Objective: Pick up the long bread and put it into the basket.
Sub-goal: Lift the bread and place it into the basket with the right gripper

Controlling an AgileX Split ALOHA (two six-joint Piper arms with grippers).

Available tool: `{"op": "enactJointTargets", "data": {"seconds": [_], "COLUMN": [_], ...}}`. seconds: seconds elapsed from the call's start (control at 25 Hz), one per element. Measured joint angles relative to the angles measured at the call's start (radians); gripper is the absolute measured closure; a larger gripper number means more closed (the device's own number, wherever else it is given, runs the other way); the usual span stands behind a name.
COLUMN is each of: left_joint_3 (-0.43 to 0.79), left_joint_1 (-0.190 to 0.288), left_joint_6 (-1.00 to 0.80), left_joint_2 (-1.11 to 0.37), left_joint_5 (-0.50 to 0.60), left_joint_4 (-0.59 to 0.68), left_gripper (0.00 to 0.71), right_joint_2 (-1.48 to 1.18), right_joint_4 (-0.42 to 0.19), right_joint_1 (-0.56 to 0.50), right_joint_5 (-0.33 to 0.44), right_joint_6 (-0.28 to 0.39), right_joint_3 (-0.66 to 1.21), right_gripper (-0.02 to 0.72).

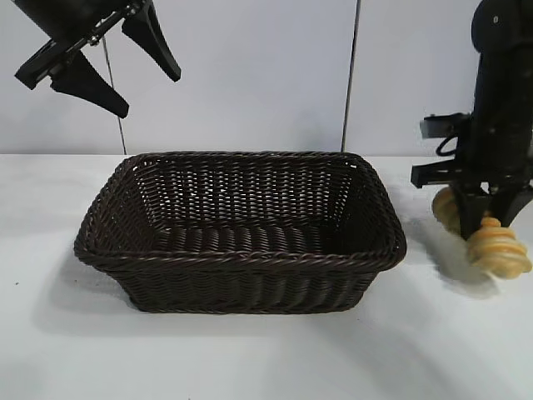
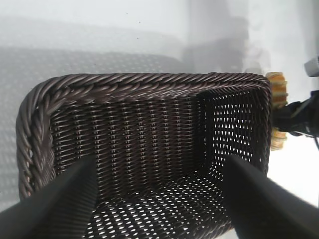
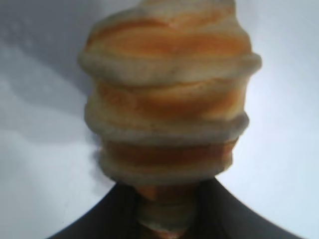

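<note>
The long bread (image 1: 496, 248), golden-yellow with orange-brown ridges, is at the right of the table, just right of the basket (image 1: 241, 254). My right gripper (image 1: 485, 218) is shut on the long bread around its middle; one end sticks out toward the front, the other shows behind the fingers. In the right wrist view the bread (image 3: 167, 94) fills the frame between the dark fingers (image 3: 249, 214). The dark brown wicker basket sits at the table's middle. My left gripper (image 1: 125, 71) is open, raised high above the basket's left end. The left wrist view shows the basket's rim (image 2: 149, 80) and the bread (image 2: 277, 89) beyond it.
The white table (image 1: 250, 358) spreads in front of and around the basket. A pale wall with a dark vertical seam (image 1: 351, 75) stands behind. The right arm (image 2: 299, 117) shows past the basket's far end in the left wrist view.
</note>
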Motion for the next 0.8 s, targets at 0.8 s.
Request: {"op": "enactJointTargets", "data": {"seconds": [0.8], "left_joint_3": [0.000], "left_joint_1": [0.000], "left_joint_6": [0.000], "left_joint_2": [0.000], "left_joint_5": [0.012], "left_joint_4": [0.003], "left_gripper": [0.196], "right_joint_2": [-0.081], "right_joint_4": [0.049], "right_joint_1": [0.175], "right_joint_5": [0.019], "right_joint_6": [-0.008], "right_joint_3": [-0.074], "right_gripper": [0.503]}}
